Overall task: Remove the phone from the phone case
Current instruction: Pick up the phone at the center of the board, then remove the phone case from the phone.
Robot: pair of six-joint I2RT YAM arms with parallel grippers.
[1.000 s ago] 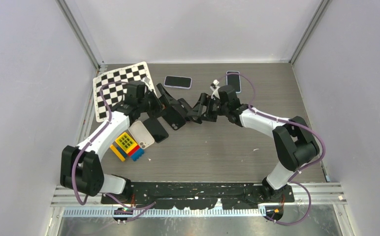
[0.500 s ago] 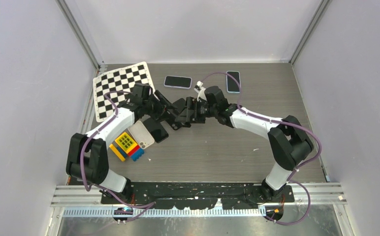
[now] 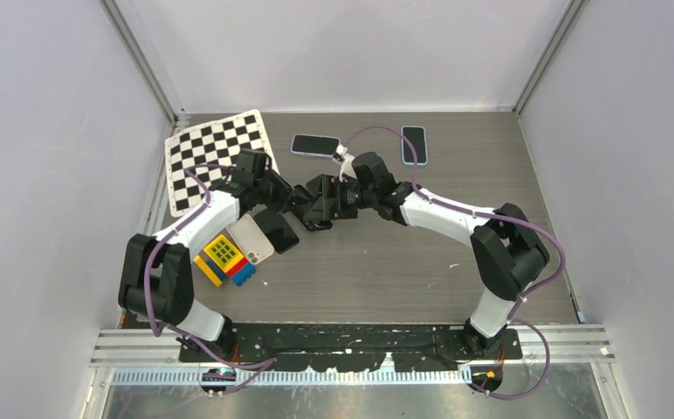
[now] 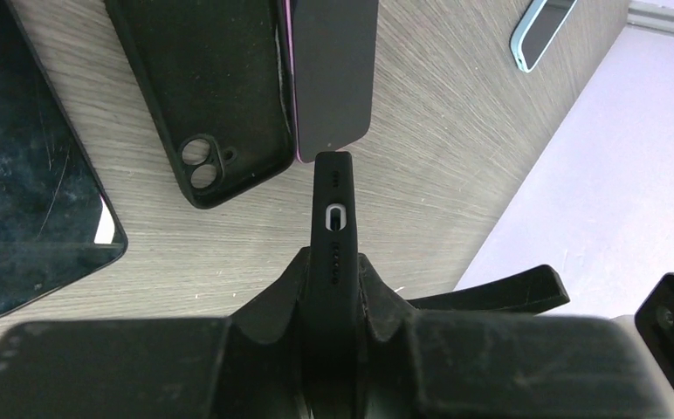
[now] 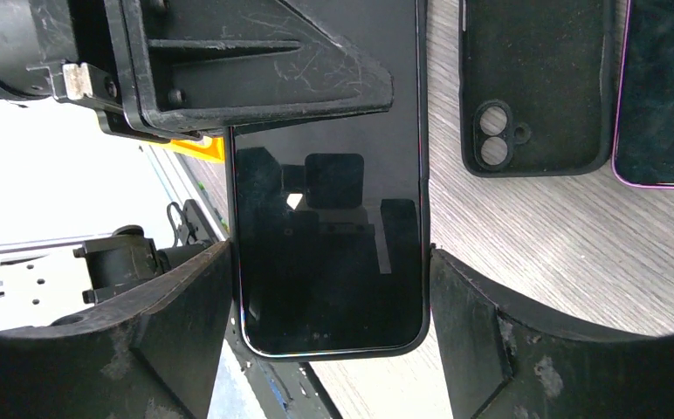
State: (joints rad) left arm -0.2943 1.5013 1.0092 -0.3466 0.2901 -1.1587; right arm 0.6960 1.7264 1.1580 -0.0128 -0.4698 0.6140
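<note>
We take the checkerboard (image 3: 218,157) on the desk (image 3: 386,262) as our mark. Both arms meet just right of it, and the phone (image 5: 329,201) hangs between them, off the desk.

The right end effector (image 5: 329,262) grasps the phone across its width, with the screen facing its camera. The left end effector (image 4: 333,266) is clenched on the phone's thin end, port outward.

We judge the step in hand to be the two-handed grip before the strip. The matte black rim round the port looks like the case (image 4: 333,188), on the phone. Next, one side must hold the body firm while the other peels a case corner back. A grip over both at once would pin them together.

An empty case (image 4: 202,96) lies on the desk, right of the checkerboard.

From above, the phone is lost among black fingers. We cannot tell for sure where case ends and phone begins.
</note>
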